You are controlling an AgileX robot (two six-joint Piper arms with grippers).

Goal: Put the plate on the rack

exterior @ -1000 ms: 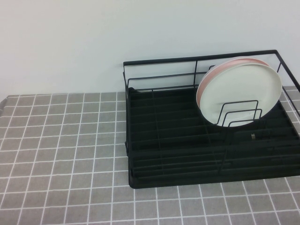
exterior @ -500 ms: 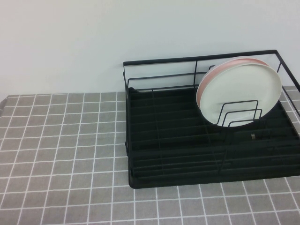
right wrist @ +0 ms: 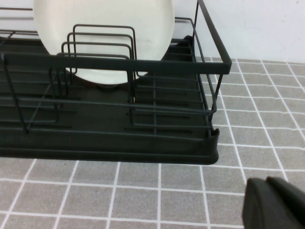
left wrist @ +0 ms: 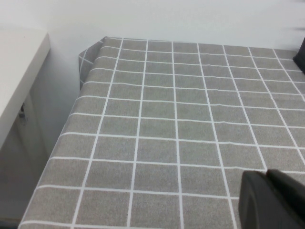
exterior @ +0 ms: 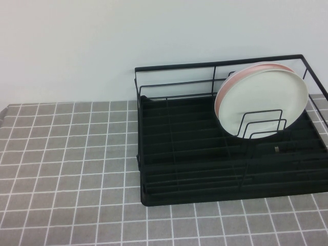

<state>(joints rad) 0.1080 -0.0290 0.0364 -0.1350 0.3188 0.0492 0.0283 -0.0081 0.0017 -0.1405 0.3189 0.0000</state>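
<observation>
Only a dark edge of the left gripper (left wrist: pixel 271 200) is seen over bare cloth, and of the right gripper (right wrist: pixel 276 202) just short of the rack (right wrist: pixel 209 143); both are closed. Beyond the right gripper, the plate (exterior: pixel 266 100) is propped in the dividers against a pink plate (exterior: pixel 225 95). A knocked rack could tip both.

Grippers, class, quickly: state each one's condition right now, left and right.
Left gripper: out of the high view, low over the grey checked cloth; closed, empty.
Right gripper: near the rack, holding nothing visible; closed.
</observation>
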